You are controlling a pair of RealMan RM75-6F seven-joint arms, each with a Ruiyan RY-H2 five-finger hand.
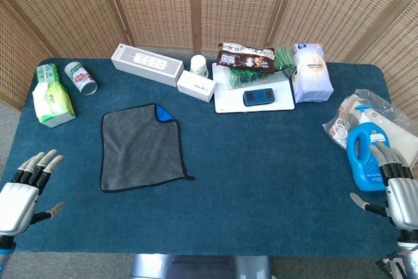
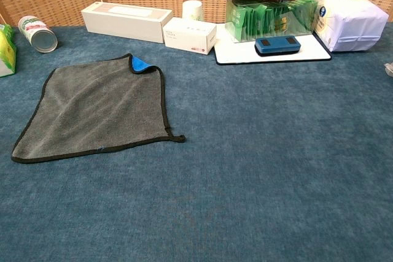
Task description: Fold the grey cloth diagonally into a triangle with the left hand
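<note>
Two robot hands rest empty with fingers spread: the left hand (image 1: pixel 23 191) at eight o'clock, the right hand (image 1: pixel 395 184) at four o'clock. At nine o'clock from centre lies the flat square grey cloth (image 1: pixel 138 147) (image 2: pixel 98 111), its far corner turned over showing blue.

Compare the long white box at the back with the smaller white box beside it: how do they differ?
The long white box is longer and slimmer; the smaller white box is short and stubby. The long box's top shows a row of pale markings, the smaller one red print. Both lie flat on the blue table, angled alike.
</note>
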